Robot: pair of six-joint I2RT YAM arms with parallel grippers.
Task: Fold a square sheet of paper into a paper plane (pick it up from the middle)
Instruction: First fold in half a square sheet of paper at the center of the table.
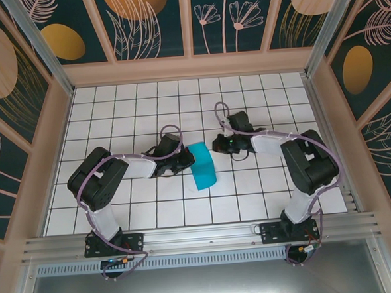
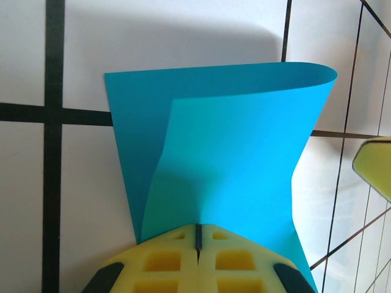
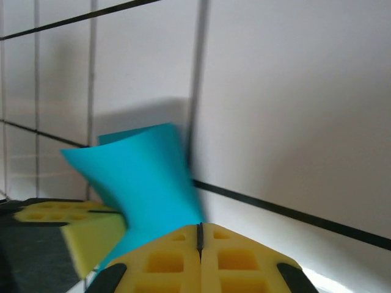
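The square sheet of paper (image 1: 203,166) is teal and lies bent over on itself in a loose curl at the middle of the tiled floor, one layer arching over the other (image 2: 226,152). My left gripper (image 1: 189,162) is at the sheet's left side, and its yellow jaws (image 2: 197,227) are shut with the paper's layers running into the tip. My right gripper (image 1: 216,144) sits by the sheet's far right corner. Its jaws (image 3: 200,227) are shut with nothing in the seam, and the blurred paper (image 3: 143,183) passes just left of them.
White floor with a black grid (image 1: 133,110) spreads round the sheet. Patterned walls (image 1: 188,21) and a wooden frame close in three sides. An aluminium rail (image 1: 201,236) runs along the near edge by both arm bases.
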